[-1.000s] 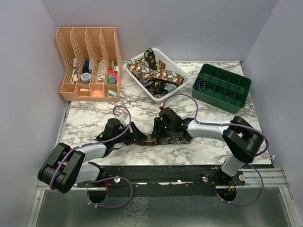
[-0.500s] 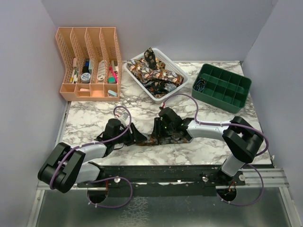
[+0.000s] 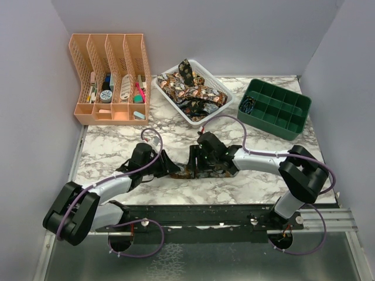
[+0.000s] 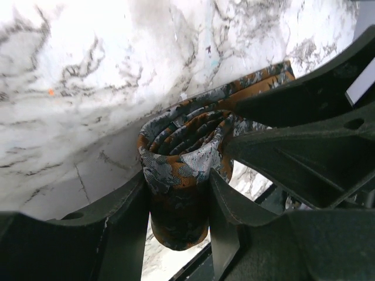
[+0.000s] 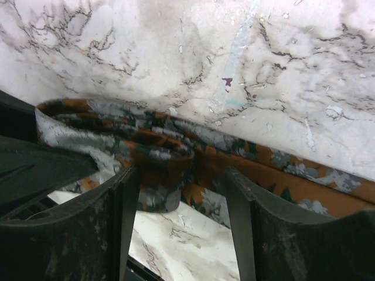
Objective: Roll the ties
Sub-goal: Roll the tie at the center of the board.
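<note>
View from above: two arms reach in over a marbled desk (image 3: 117,146) and meet near its middle; a dark tie (image 3: 188,172) with an orange pattern lies flat on the desk between them, its length trailing right under the right arm. The left wrist camera shows one end of the tie wound into a tight roll (image 4: 181,158), standing on edge; the left end effector (image 3: 173,167) (image 4: 176,193) is clamped on this roll, one finger on each side. The right end effector (image 3: 194,164) (image 5: 179,193) has its fingers spread apart, straddling the tie just beside the roll; the unrolled strip (image 5: 293,175) runs off to the right. More ties (image 3: 190,91) lie heaped in a white basket (image 3: 166,95) at the back.
</note>
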`<move>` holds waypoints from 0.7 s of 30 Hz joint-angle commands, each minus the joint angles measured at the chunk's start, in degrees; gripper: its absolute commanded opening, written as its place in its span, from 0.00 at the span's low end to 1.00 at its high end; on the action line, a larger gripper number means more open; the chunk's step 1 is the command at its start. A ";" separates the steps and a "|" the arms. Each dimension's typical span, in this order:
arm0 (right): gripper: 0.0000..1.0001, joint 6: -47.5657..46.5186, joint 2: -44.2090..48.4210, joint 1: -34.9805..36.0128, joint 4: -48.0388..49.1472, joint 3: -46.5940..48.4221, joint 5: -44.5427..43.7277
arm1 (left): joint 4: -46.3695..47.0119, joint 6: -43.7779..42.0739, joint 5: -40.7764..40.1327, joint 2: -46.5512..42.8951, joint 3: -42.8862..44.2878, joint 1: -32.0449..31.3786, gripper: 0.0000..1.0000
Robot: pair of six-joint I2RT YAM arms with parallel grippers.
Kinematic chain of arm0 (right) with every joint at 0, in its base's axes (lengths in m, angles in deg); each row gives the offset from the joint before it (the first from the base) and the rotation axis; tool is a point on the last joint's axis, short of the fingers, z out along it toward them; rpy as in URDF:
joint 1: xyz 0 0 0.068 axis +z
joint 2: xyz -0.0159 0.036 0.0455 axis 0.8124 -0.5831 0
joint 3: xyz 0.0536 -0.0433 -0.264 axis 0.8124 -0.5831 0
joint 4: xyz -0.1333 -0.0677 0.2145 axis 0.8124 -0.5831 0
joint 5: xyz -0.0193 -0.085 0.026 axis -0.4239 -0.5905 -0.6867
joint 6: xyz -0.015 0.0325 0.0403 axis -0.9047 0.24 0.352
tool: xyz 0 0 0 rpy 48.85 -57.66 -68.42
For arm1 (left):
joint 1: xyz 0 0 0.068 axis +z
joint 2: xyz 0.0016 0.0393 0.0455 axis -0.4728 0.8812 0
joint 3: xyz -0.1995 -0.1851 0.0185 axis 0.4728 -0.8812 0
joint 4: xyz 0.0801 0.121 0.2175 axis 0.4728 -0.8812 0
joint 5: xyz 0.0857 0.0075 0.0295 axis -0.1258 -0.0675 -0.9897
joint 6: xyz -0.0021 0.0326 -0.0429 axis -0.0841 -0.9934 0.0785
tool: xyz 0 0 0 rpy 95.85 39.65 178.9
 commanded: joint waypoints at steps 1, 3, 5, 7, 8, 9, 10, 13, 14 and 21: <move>0.68 -3.09 4.53 -0.52 -4.12 2.14 -1.23 | -9.18 -3.18 -6.47 -2.94 4.32 -0.28 0.42; 0.72 -3.75 6.55 -0.80 -5.09 2.15 -2.74 | -10.93 -3.98 -7.10 -3.20 5.35 -0.37 0.42; 0.74 -4.47 8.47 -1.25 -6.22 1.82 -4.65 | -13.41 -5.26 -8.27 -2.94 6.86 -0.72 0.42; 0.76 -5.01 10.22 -2.04 -7.57 1.27 -6.67 | -16.69 -6.59 -9.87 -2.55 8.87 -1.23 0.42; 0.77 -5.28 11.07 -2.58 -8.04 0.85 -7.33 | -18.09 -7.21 -10.88 -2.42 9.87 -1.66 0.42; 0.78 -5.53 11.74 -3.23 -8.36 0.40 -7.76 | -19.41 -7.80 -11.98 -2.15 10.83 -2.21 0.42; 0.78 -5.73 12.33 -3.82 -8.54 -0.19 -8.01 | -20.86 -8.38 -13.63 -1.91 11.81 -2.75 0.42; 0.79 -6.25 13.76 -6.21 -8.74 -1.90 -7.73 | -24.70 -10.22 -16.62 -0.29 15.25 -4.31 0.42; 0.79 -6.42 14.06 -6.95 -8.77 -2.43 -7.41 | -25.95 -10.79 -17.69 0.38 16.45 -5.16 0.42; 0.79 -6.91 16.01 -11.34 -8.97 -5.65 -6.04 | -34.98 -12.25 -27.91 4.71 24.36 -10.50 0.42</move>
